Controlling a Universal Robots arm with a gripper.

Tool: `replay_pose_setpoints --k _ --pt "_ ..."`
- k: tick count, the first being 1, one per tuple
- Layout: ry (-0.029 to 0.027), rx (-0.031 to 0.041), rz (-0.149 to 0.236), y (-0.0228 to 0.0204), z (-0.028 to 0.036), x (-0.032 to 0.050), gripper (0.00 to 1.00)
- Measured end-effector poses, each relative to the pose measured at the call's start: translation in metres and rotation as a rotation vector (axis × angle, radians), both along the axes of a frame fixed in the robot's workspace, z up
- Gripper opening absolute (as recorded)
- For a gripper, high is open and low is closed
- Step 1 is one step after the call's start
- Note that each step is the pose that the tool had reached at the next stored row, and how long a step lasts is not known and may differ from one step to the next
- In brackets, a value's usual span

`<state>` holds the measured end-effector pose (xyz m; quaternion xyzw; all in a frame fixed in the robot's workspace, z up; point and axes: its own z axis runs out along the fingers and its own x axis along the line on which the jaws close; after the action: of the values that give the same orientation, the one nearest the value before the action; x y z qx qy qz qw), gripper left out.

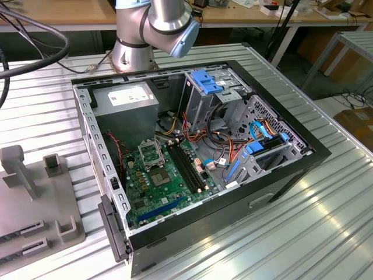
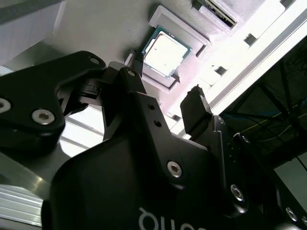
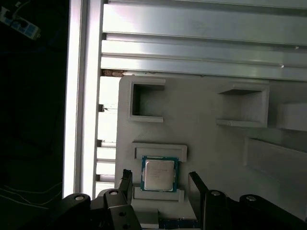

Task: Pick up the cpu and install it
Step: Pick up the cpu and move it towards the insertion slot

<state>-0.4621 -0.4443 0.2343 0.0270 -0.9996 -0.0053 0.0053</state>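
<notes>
The claw is open and holds nothing. Its two black fingers stand wide apart, one on each side of the cpu, with a gap between each finger and the chip. The cpu is a small flat square with a shiny grey top. It lies flat in a little raised frame on the grey tray, and you can see it there in both wrist views. The tray sits on the ribbed metal bench, to the exterior view's left of the open computer case. Inside the case lies the green board, with the square socket on it. The arm stands on the bench at the far side of the case.
</notes>
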Motion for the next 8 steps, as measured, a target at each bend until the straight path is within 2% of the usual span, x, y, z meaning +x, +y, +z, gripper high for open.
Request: replay_pose_setpoints --k 2,8 --pt "-0.0003 0.0002 0.0 0.0 -0.0092 0.0 0.58" --pt "-0.0002 0.0002 0.0 0.0 -0.0094 0.0 0.58"
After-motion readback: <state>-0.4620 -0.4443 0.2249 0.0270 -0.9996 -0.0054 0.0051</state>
